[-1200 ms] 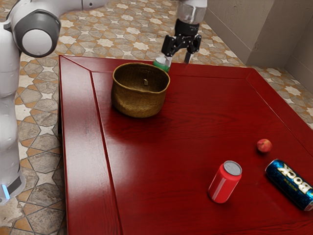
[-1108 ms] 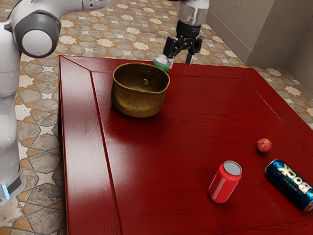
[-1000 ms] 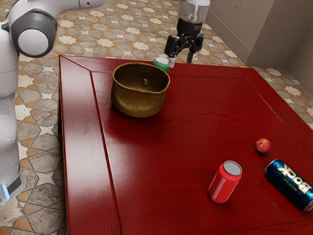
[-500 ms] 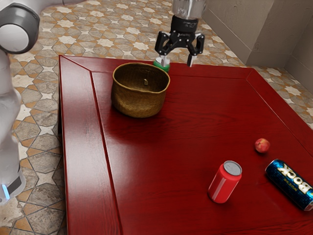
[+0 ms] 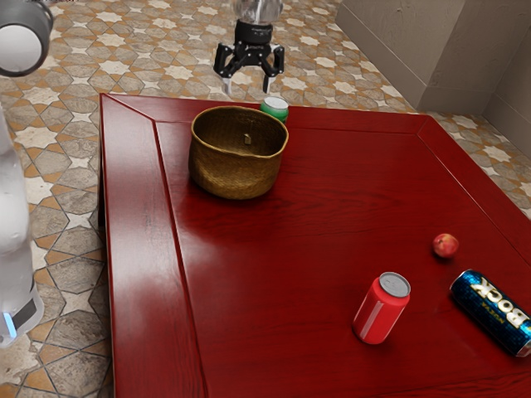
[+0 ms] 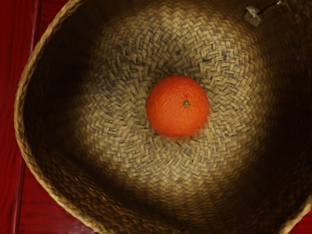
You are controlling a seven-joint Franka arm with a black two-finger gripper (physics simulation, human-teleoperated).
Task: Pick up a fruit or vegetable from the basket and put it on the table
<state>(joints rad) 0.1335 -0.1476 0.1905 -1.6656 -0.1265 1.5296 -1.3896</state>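
Orange [image 6: 177, 106] rests on the woven floor of your basket [image 5: 236, 174], close to the middle and clear of the walls, its small stem mark showing on the upper side. A little tag [image 6: 253, 15] hangs on the basket's inner wall, apart from the fruit. Your gripper [image 5: 247, 86] points downward above the basket, its two fingers spread apart with nothing between them, and the wrist view gives you a look down over the rim onto the orange. The basket stands upright on the glossy red table [image 5: 332, 191]. Just behind it in the exterior view, you have a green can [image 5: 275, 106] with a pale top, partly hidden by the rim; you cannot tell from here whether the two touch. Well apart from the basket, toward the exterior view's right, a small red fruit [image 5: 445, 245] with yellowish patches sits on the tabletop. Near that fruit, you find a blue can [image 5: 492, 312] lying on its side, BOCK lettered across it. Between the blue can and the table's edge at the exterior view's left, your red can [image 5: 382, 308] stands upright.
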